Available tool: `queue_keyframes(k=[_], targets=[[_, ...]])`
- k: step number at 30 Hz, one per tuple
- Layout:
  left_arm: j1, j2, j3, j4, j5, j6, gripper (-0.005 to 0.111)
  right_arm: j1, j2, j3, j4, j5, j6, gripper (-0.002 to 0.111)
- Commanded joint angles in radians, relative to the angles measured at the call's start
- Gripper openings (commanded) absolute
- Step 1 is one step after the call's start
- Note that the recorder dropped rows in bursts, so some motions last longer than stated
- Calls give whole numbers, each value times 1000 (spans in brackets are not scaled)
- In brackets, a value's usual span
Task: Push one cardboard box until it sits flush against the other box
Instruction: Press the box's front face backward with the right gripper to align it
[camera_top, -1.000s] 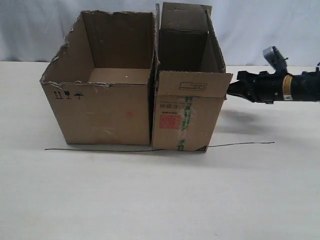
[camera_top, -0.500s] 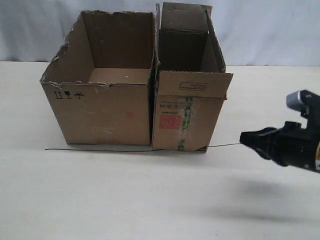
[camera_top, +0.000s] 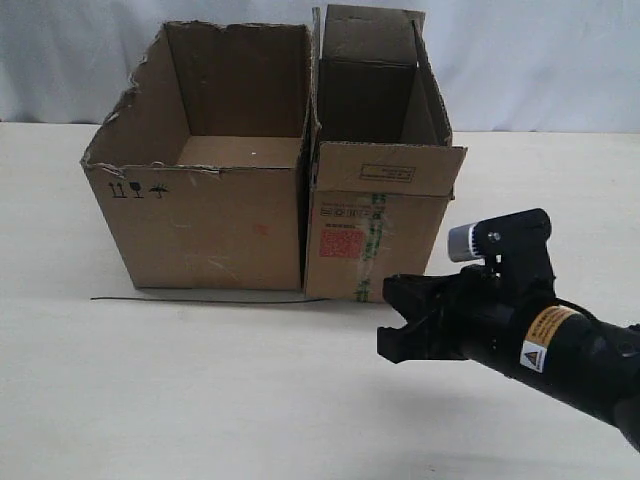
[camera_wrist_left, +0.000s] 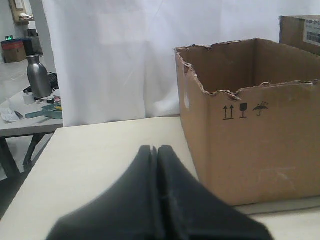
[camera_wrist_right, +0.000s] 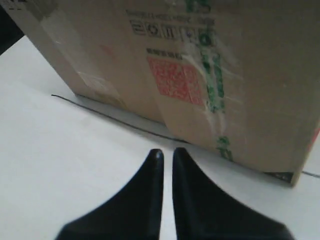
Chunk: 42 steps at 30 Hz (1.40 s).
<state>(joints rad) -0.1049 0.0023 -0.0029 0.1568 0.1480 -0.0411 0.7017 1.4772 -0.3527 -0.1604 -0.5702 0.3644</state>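
Observation:
The narrow carton (camera_top: 375, 230) with a red print patch and green tape stands right of the wide plain box (camera_top: 200, 220) with torn rim. Their facing walls touch along the front seam. My right gripper (camera_top: 390, 320) hovers in front of the narrow carton's lower right corner, clear of it. In the right wrist view the carton's end face (camera_wrist_right: 200, 75) fills the upper part, and the right gripper (camera_wrist_right: 167, 152) holds nothing, with only a thin slit between the tips. The left gripper (camera_wrist_left: 156, 148) is shut and empty, off to the side of the plain box (camera_wrist_left: 260, 145). It is out of the exterior view.
A thin black line (camera_top: 190, 299) runs along the pale table (camera_top: 200, 400) under the boxes' front edges. A white curtain hangs behind. In the left wrist view a side table carries a metal bottle (camera_wrist_left: 39, 75) and clutter beyond the table's end.
The right arm has left the narrow carton's right side, risen a little and swung left toward the camera, ending in front of that carton. Neither box has moved.

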Motion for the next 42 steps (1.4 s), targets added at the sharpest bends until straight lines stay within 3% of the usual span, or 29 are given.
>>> queue_keyframes(k=[1, 20, 42], targets=[[0, -2, 3, -1, -3, -1, 0, 64, 3, -61, 184, 42, -189, 5], [0, -2, 3, -1, -6, -1, 0, 68, 202, -286, 284, 84, -281, 5], [0, -2, 3, -1, -6, -1, 0, 31, 207, -299, 288, -4, -332, 5]])
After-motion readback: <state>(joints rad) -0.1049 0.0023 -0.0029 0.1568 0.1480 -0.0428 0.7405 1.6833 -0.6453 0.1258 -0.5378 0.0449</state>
